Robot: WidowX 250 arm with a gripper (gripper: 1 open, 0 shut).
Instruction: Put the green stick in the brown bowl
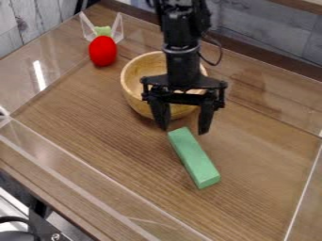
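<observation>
The green stick (194,157) lies flat on the wooden table, angled from upper left to lower right, in front of the brown bowl (136,87). My gripper (184,117) points down with its jaws wide open, hanging just above the stick's far end. Its two black fingers (161,112) straddle that end, and nothing is held between them. The arm hides the right part of the bowl. The bowl's visible inside holds nothing.
A red ball-like object (102,51) with a green top sits at the back left, beside a clear holder. A transparent wall (75,179) rims the table along the front and left edges. A grey plank wall stands behind.
</observation>
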